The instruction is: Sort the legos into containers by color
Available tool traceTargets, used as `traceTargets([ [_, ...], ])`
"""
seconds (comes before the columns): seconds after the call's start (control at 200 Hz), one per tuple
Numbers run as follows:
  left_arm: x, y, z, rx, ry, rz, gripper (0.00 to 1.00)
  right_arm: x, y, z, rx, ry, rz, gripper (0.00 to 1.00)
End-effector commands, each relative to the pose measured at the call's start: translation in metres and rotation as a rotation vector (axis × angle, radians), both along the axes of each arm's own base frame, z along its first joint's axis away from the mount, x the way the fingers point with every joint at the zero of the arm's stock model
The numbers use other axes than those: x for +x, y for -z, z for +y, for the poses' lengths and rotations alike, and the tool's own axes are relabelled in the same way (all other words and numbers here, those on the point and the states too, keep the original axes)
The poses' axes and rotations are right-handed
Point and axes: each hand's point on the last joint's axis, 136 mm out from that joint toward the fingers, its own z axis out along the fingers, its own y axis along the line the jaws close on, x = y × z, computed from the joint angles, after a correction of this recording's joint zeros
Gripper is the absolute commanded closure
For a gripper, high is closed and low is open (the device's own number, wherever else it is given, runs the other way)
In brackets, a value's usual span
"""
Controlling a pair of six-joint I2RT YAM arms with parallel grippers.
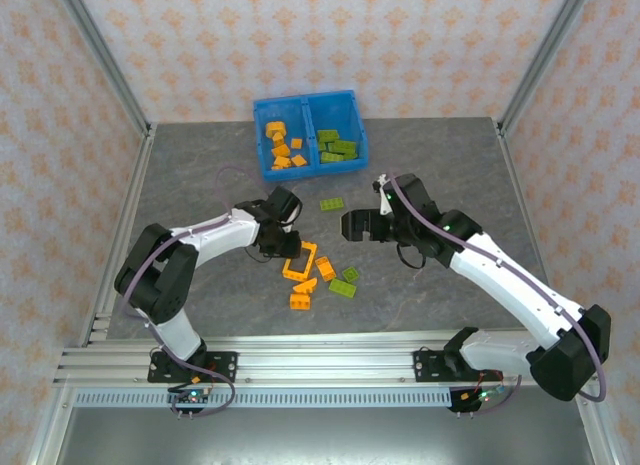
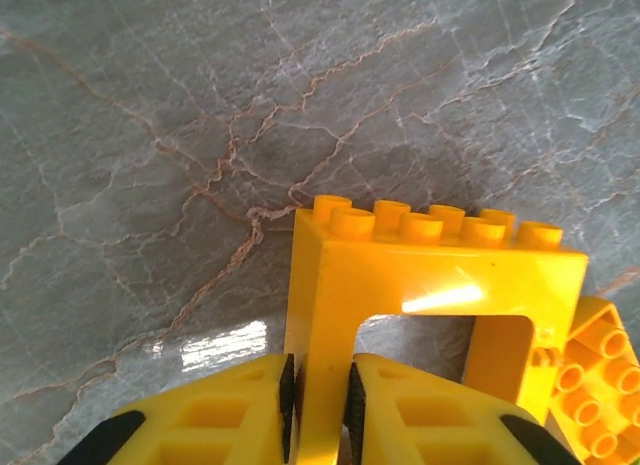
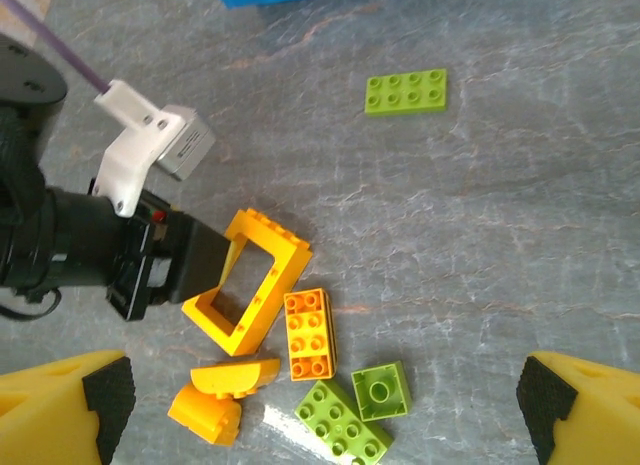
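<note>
Step in hand: grasp of the orange frame piece (image 2: pixel 440 265). The left gripper (image 2: pixel 318 405) is clamped on one side bar of the frame, with a pad pressed to each face of the bar. The frame is at table (image 1: pixel 200 175) level in the middle of the loose pile; whether it is lifted clear is hard to tell.

The right gripper (image 1: pixel 352 225) hangs above the table just right of the pile, jaws wide apart and holding nothing.

The blue bin (image 1: pixel 305 98) sits at the far edge of the table, well apart from the pile. Its left compartment (image 1: pixel 262 120) holds orange bricks and its right compartment (image 1: pixel 352 120) holds lime ones.

Loose on the table:
- an orange 2x4 brick (image 3: pixel 308 335) just beside the frame
- two curved orange pieces (image 3: pixel 235 378) near the frame's near end
- two lime bricks (image 3: pixel 380 390) touching each other, right of those
- a lime flat plate (image 3: pixel 406 91) alone, farther toward the bin

Sorting looks more than half done, with about seven pieces left out.

Next move, as a judgement: raise the frame straight up so it doesn't drag the orange brick next to it, carry it far to the left compartment and release it there. The grip is on a thin bar off-centre, so the frame may swing or tilt. The right arm could take the lime plate without crossing the left arm.
</note>
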Motion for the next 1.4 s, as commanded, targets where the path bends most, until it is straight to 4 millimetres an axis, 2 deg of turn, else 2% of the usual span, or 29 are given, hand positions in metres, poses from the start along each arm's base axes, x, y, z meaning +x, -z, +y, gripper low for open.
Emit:
traceTargets([
  [0.0, 0.004, 0.004, 0.0, 0.024, 0.004, -0.003, 0.77, -0.012, 0.011, 0.012, 0.009, -0.104, 0.074, 0.01],
  [0.11, 0.003, 0.0, -0.006, 0.004, 0.027, -0.019, 0.75, -0.02, 0.016, 0.018, 0.021, -0.147, 0.114, 0.01],
  [0.235, 0.002, 0.011, 0.002, 0.07, 0.022, -0.001, 0.77, -0.017, 0.016, 0.017, 0.017, -0.135, 0.105, 0.01],
  [0.33, 0.002, 0.016, 0.002, 0.079, 0.015, 0.007, 0.81, -0.016, 0.013, 0.016, 0.016, -0.127, 0.098, 0.01],
  [0.385, 0.004, 0.014, 0.003, 0.085, 0.013, -0.001, 0.88, -0.016, 0.012, 0.015, 0.012, -0.122, 0.093, 0.01],
  [0.515, 0.013, -0.008, 0.005, 0.102, 0.009, -0.049, 0.9, -0.015, 0.009, 0.011, 0.006, -0.109, 0.081, 0.01],
  [0.621, 0.027, -0.041, 0.009, 0.135, 0.01, -0.129, 0.92, -0.016, 0.006, 0.01, 0.011, -0.102, 0.073, 0.01],
  [0.711, 0.051, -0.081, 0.022, 0.233, -0.003, -0.241, 0.94, -0.017, 0.004, 0.01, 0.022, -0.099, 0.071, 0.01],
  [0.821, 0.089, -0.131, 0.035, 0.329, -0.032, -0.372, 0.94, -0.018, 0.001, 0.012, 0.034, -0.105, 0.067, 0.01],
  [0.906, 0.123, -0.16, 0.045, 0.384, -0.068, -0.444, 0.94, -0.017, 0.0, 0.012, 0.039, -0.102, 0.065, 0.01],
  [0.986, 0.155, -0.173, 0.054, 0.401, -0.111, -0.481, 0.94, -0.017, -0.001, 0.012, 0.041, -0.094, 0.065, 0.01],
  [0.996, 0.159, -0.173, 0.056, 0.401, -0.118, -0.482, 0.94, -0.018, -0.007, 0.01, 0.053, -0.092, 0.048, 0.01],
  [1.031, 0.174, -0.184, 0.06, 0.385, -0.148, -0.512, 0.94, -0.019, -0.01, 0.009, 0.059, -0.087, 0.04, 0.01],
  [1.046, 0.182, -0.175, 0.06, 0.388, -0.152, -0.5, 0.94, -0.019, -0.011, 0.009, 0.061, -0.085, 0.037, 0.01],
  [1.136, 0.22, -0.18, 0.069, 0.372, -0.208, -0.545, 0.94, -0.02, -0.014, 0.007, 0.07, -0.08, 0.031, 0.01],
  [1.226, 0.254, -0.176, 0.078, 0.398, -0.252, -0.562, 0.94, -0.022, -0.017, 0.006, 0.07, -0.078, 0.03, 0.01],
  [1.396, 0.303, -0.162, 0.089, 0.408, -0.32, -0.588, 0.95, -0.023, -0.02, 0.002, 0.066, -0.066, 0.03, 0.01],
])
